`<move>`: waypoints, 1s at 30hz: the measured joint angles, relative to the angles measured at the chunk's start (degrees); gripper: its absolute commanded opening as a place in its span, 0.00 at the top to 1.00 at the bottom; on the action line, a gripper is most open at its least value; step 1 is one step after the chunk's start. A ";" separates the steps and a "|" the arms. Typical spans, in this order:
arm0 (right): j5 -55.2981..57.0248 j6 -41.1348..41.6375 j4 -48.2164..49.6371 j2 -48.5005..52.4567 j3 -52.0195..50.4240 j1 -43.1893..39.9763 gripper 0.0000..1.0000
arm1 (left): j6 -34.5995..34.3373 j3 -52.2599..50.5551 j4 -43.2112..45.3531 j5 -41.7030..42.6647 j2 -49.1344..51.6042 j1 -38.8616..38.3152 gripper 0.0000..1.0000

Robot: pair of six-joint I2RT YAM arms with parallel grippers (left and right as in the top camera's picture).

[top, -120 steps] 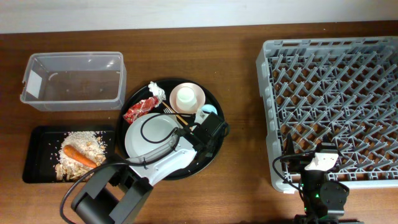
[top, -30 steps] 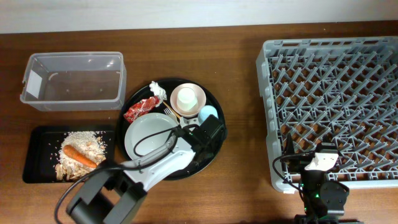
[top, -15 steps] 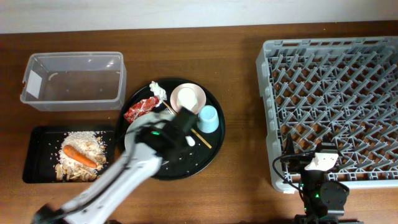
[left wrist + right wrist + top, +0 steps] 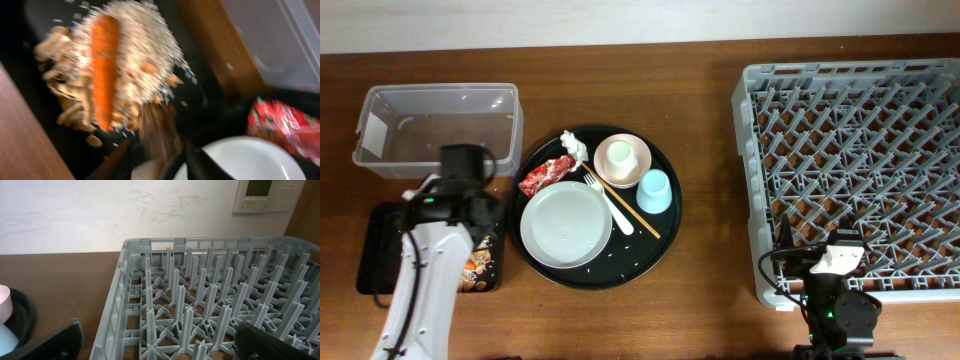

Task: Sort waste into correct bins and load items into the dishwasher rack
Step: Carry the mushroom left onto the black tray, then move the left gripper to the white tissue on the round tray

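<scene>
**Overhead.** We found the dishwasher rack (image 4: 860, 170) empty at the right of the counter (image 4: 710, 300). The plate (image 4: 565, 225), bowl (image 4: 622, 158), cup (image 4: 653, 191), fork (image 4: 610, 208) and chopsticks (image 4: 645, 225) all lay on the round black tray (image 4: 650, 250). The red wrapper (image 4: 546, 176) and tissue (image 4: 573, 146) lay there with them. The clear tub (image 4: 438, 130) held nothing. The left arm (image 4: 425, 255) hung over the shallow black tray (image 4: 380, 240), hiding most of its contents.

**Left wrist.** This view was blurred. The carrot (image 4: 102, 70) lay on rice and scraps (image 4: 140, 45) inside the shallow black tray. The left end effector (image 4: 156, 160) showed only as dark smears at the bottom edge. We could not tell whether it was released or clenched, nor whether the brown blur between its fingers was held.

**Right wrist.** The right end effector (image 4: 157, 332) stood fully released and empty, just over the near edge of the dishwasher rack.

**Progress.** In our judgement the food waste was in the shallow black tray. The red wrapper and tissue remained to be sorted, and all five items remained to be loaded.
</scene>
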 measured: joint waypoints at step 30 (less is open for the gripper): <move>0.02 0.00 0.00 0.00 0.00 0.00 0.01 | 41.13 1.07 7.15 41.51 -11.17 -15.23 0.27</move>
